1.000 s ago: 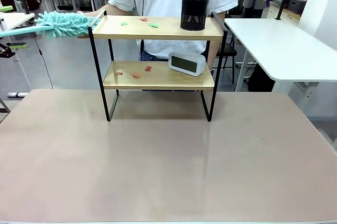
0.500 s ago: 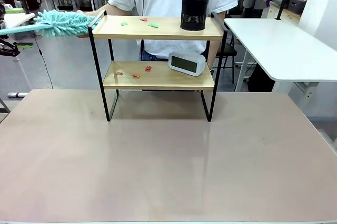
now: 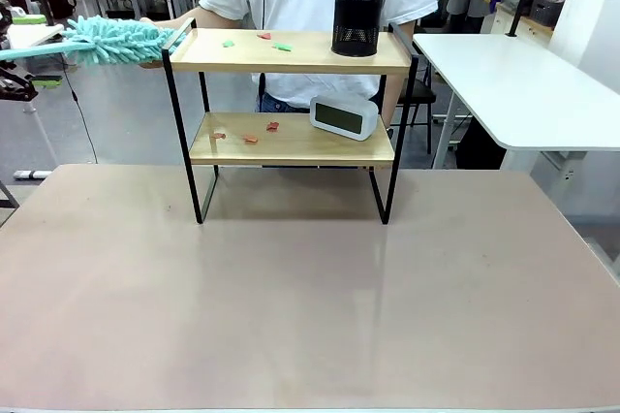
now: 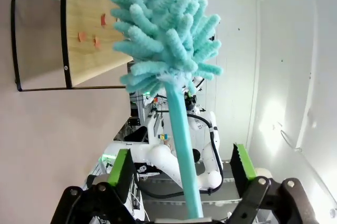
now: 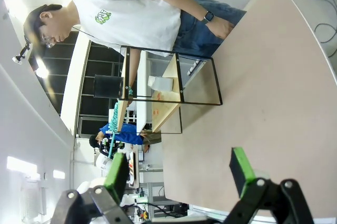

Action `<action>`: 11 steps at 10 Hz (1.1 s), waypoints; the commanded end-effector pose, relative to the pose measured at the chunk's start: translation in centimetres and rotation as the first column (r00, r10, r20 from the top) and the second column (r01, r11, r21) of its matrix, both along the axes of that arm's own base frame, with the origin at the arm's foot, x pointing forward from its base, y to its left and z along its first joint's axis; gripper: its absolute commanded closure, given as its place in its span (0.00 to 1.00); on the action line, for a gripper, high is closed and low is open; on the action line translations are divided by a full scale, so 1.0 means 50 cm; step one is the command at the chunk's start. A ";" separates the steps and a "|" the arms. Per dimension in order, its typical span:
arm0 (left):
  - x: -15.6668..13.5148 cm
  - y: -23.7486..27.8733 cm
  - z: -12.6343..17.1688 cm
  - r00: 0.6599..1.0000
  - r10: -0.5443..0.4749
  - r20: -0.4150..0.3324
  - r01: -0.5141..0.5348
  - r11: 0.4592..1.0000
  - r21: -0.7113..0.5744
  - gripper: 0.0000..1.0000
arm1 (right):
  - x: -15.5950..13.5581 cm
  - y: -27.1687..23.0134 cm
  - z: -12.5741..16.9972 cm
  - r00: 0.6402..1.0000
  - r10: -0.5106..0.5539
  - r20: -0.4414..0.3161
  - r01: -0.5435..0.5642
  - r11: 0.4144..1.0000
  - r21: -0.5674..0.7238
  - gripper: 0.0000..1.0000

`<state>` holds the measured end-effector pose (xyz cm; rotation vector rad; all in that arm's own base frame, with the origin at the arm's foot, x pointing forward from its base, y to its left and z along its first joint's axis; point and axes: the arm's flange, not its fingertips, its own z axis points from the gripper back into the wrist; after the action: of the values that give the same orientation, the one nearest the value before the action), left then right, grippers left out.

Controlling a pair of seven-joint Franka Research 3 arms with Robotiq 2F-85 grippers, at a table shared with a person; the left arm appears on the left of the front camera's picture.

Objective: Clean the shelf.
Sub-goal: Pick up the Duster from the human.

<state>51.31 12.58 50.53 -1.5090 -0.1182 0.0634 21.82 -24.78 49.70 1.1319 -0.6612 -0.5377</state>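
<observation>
One shelf [image 3: 291,149]: two pale boards in a thin black frame, at the table's [image 3: 291,287] far middle. Carries three small scraps [image 3: 263,36] and one mesh cup [image 3: 357,18] on top, three scraps and one clock [image 3: 344,116] below. One teal duster [image 3: 121,41] at the top-left corner, handle between the left gripper's [image 4: 181,165] wide-spread pads, touching neither. Right gripper [image 5: 176,171] spread wide, empty.
</observation>
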 end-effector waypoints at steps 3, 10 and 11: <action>-0.015 -0.021 0.004 1.000 0.016 0.010 -0.017 1.000 0.019 1.00 | 0.005 -0.001 0.003 0.999 0.004 0.032 -0.004 1.000 -0.007 0.00; -0.022 -0.020 -0.001 1.000 0.010 0.024 -0.010 1.000 0.007 1.00 | 0.005 -0.001 0.003 0.999 0.004 0.032 -0.004 1.000 -0.007 0.00; -0.023 -0.020 0.001 1.000 -0.002 0.027 0.002 1.000 0.000 1.00 | 0.005 -0.001 0.003 0.999 0.004 0.032 -0.004 1.000 -0.007 0.00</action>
<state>50.93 12.13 50.41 -1.4985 -0.1279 0.0738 21.81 -24.79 49.69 1.1319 -0.6614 -0.5373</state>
